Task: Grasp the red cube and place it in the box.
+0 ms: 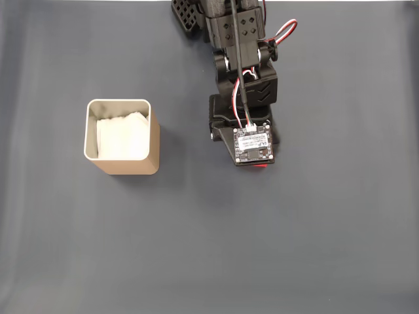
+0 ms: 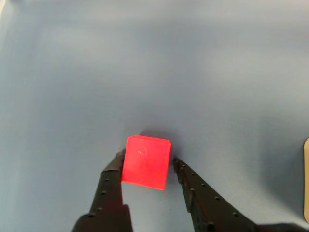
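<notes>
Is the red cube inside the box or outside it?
Outside. In the wrist view the red cube sits between the gripper fingers; the box holds white lining.

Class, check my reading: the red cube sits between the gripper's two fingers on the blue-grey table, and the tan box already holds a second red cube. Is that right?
Not quite. In the fixed view the box holds only its white lining, no second cube. The rest stands: the wrist view shows the red cube between the fingers of the gripper, on the blue-grey table.
</notes>
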You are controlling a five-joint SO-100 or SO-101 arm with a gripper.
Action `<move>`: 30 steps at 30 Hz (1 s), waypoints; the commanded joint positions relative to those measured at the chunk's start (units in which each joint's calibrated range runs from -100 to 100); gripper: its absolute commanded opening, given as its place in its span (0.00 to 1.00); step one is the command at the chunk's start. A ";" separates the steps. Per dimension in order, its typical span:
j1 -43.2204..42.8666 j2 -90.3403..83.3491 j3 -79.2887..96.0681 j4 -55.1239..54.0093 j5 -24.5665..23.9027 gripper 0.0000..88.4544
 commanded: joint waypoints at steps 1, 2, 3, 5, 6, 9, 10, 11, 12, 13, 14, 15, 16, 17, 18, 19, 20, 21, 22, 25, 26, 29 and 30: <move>0.46 -0.43 -2.13 0.31 0.00 0.08; 0.46 -0.43 -2.13 0.55 0.20 0.07; 0.53 -0.43 -2.13 0.72 0.34 0.06; 0.60 -0.43 -2.13 0.80 0.34 0.05; 0.60 -0.43 -2.13 0.80 0.39 0.05; 0.60 -0.69 -2.13 0.96 0.49 0.04; 0.60 -0.77 -2.13 1.05 0.59 0.03; 0.60 -0.86 -2.13 1.21 0.68 0.02; 0.60 -0.95 -2.13 1.37 0.83 0.02; 0.60 -1.12 -2.13 1.54 0.98 0.01; 0.53 -1.29 -2.13 1.78 1.12 0.00; 0.53 -1.46 -2.13 2.03 1.27 0.00; 0.46 -1.55 -2.13 2.19 1.32 0.00; 0.46 -1.72 -2.23 2.36 1.37 0.00; 0.46 -1.81 -2.41 2.69 1.42 0.00; 0.46 -1.98 -2.50 2.93 1.47 0.00; 0.39 -2.16 -2.68 3.18 1.51 0.00; 0.39 -2.33 -2.77 3.51 1.61 0.00; 0.39 -2.76 -2.86 4.00 1.76 0.00; 0.39 -4.58 -3.96 7.28 2.25 0.00; 0.46 -5.36 -4.60 8.76 2.39 0.00; 0.67 -8.13 -6.69 14.42 3.47 0.00; 0.74 -9.25 -7.33 16.23 3.71 0.00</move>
